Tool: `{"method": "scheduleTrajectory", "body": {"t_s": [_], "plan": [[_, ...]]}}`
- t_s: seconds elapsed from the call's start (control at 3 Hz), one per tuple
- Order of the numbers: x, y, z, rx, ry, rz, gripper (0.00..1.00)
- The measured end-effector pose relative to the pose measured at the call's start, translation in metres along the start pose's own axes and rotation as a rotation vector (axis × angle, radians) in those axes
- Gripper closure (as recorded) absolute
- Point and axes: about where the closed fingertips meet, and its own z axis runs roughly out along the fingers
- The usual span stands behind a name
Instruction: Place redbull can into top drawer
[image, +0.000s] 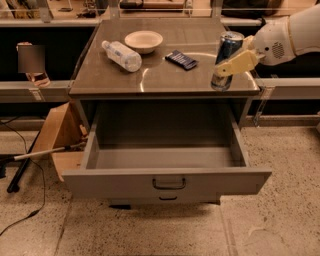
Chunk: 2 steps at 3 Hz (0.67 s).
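Observation:
The redbull can (227, 50), blue and silver, is held in the air over the right front corner of the cabinet top (165, 75). Its base is clear above the surface. My gripper (224, 69) reaches in from the right and is shut on the can. One yellowish finger (237, 62) crosses the can's front, and the other is hidden behind it. The top drawer (125, 182) is pulled wide open below the top, its inside is empty, and its dark bar handle (169, 183) faces me.
A clear water bottle (122, 55) lies on the top at the left, with a white bowl (143, 40) behind it and a dark blue packet (181, 59) in the middle. A cardboard box (57, 132) and a white rod (42, 152) are left of the cabinet. The lower drawer handle (168, 198) shows below.

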Motion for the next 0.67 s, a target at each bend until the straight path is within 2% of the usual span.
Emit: {"method": "scheduleTrajectory", "body": {"t_s": [0.33, 0.67], "plan": [[0.014, 0.014, -0.010, 0.119, 0.066, -0.060, 1.00], [0.051, 0.017, 0.008, 0.209, 0.126, -0.064, 1.00]]}}
